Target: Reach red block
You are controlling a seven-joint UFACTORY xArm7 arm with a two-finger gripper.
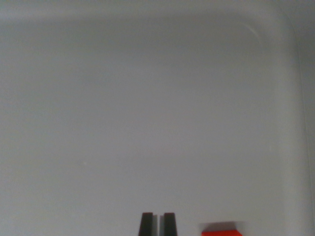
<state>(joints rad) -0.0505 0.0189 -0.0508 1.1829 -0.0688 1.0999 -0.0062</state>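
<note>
- The red block (221,230) lies to the right of the pincer (157,225) in the wrist view, at the near bottom edge, close by but apart from it; a strip of pale surface shows between the right fingertip and the block's left end.
- Only the block's top sliver shows, so its full shape stays hidden; the visible part runs left to right, which suggests a long axis across the view, though I cannot be sure.
- The pincer is narrow, its two dark fingertips nearly together with only a thin gap, holding nothing.
- The block looks bright red-orange, flat-topped and blurred, with a dark shadow along its far edge.
- It rests on the grey-white floor of a tray (275,29) whose rounded corner curves at far right.
- A sideways shift right seems needed.
</note>
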